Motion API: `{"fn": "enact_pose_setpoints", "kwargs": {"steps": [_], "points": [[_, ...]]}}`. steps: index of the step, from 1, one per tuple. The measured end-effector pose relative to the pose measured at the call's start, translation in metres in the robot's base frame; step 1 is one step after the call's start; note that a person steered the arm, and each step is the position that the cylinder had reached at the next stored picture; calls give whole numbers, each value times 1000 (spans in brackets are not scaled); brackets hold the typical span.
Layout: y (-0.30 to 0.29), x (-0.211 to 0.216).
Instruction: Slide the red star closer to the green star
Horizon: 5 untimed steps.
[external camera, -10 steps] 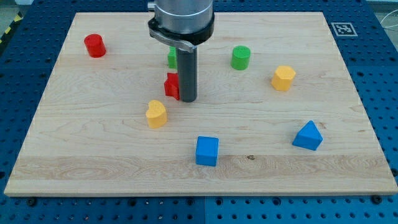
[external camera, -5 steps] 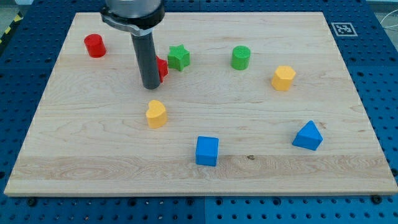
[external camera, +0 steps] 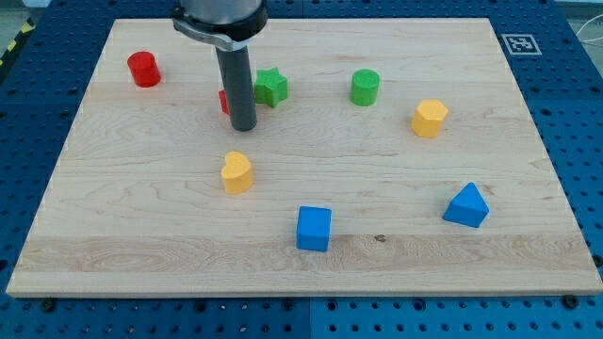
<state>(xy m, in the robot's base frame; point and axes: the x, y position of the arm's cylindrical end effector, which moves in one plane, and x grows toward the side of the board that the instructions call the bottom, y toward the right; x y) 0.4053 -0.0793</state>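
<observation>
My tip [external camera: 243,127] rested on the counter [external camera: 141,217]; the arm carried no gripper, so nothing was clamped. The red star [external camera: 224,102] sat just behind the rod, mostly hidden, only a sliver showing at its left. The green star [external camera: 271,87] lay close to the tip's right, slightly farther up. To finish well, I judged the tip should go round to the red star's left side and push gently rightward, stopping before the green star got knocked.

A straight dark grey rod hangs from a wider metallic collar; my tip [external camera: 244,127] is blunt and round.
</observation>
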Motion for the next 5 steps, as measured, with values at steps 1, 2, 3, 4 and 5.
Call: {"fn": "enact_pose_setpoints", "kwargs": {"steps": [1, 2, 3, 4, 5], "points": [[-7, -14], [-16, -15], [-18, -22], [-18, -28], [-18, -29]]}}
